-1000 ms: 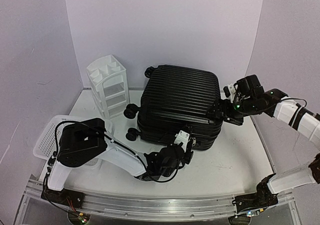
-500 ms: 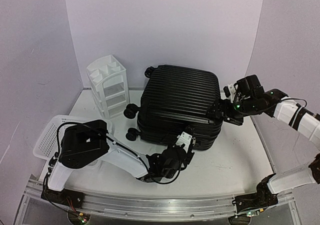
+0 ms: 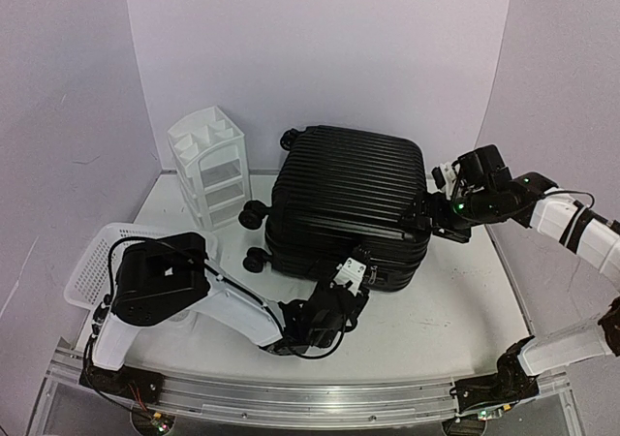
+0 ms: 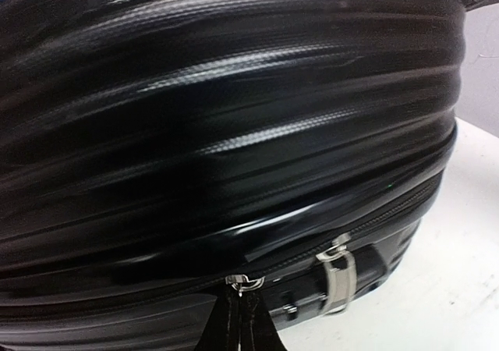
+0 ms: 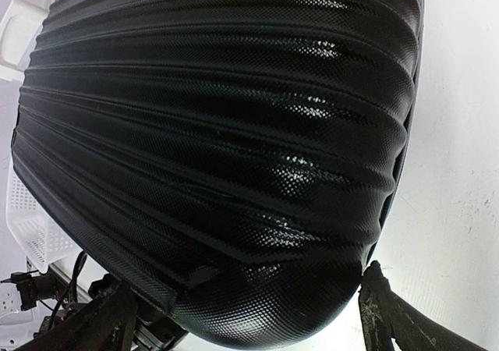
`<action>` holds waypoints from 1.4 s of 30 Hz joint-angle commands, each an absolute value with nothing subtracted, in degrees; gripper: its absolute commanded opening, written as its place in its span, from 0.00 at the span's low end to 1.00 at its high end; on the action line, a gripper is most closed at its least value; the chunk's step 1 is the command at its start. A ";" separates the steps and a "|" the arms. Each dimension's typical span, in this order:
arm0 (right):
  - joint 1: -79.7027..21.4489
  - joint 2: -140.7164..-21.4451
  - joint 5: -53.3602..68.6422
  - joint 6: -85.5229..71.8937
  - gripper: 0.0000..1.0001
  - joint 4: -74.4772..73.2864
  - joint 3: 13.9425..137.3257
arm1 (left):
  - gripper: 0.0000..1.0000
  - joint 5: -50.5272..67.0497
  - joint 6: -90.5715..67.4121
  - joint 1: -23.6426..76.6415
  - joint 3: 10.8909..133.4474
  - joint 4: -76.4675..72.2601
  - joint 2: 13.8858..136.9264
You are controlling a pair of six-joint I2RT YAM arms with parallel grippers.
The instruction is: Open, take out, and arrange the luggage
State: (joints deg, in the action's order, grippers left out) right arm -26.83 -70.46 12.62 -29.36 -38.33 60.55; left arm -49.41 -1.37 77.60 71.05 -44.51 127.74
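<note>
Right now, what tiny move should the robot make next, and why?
Probably the left gripper should draw the zipper pull sideways along the seam: its jaws stand shut on that pull at the luggage's near edge, the lid is closed, and the right gripper's open jaws straddle the right-hand corner, seemingly steadying it.

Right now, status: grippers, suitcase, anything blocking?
Left gripper shut on zipper pull at near edge of suitcase. Right gripper open wide, straddling its right corner. Shell closed, lying flat. White drawer unit by the wheels, not blocking.
</note>
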 commanded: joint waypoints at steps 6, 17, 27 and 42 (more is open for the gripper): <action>-27.25 -70.39 9.92 -26.68 0.98 -37.15 61.42 | 0.00 -54.14 -5.63 74.58 60.13 -41.23 114.65; -27.34 -70.39 -0.70 -15.36 0.98 -47.87 66.04 | 0.00 -36.95 -20.53 62.94 45.18 -21.13 94.48; -35.28 -74.84 -6.58 -8.05 0.98 -52.48 76.57 | 0.00 -29.15 -18.54 56.81 39.13 -18.74 85.34; -48.78 -90.70 -3.59 -7.34 0.98 -52.27 88.40 | 0.78 -3.78 -8.92 56.25 44.30 -1.21 63.94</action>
State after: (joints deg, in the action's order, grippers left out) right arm -48.58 -90.89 -3.79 -8.10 -53.69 89.08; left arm -11.00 -12.62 56.66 38.68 -9.54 71.29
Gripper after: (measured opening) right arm 0.983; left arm 0.736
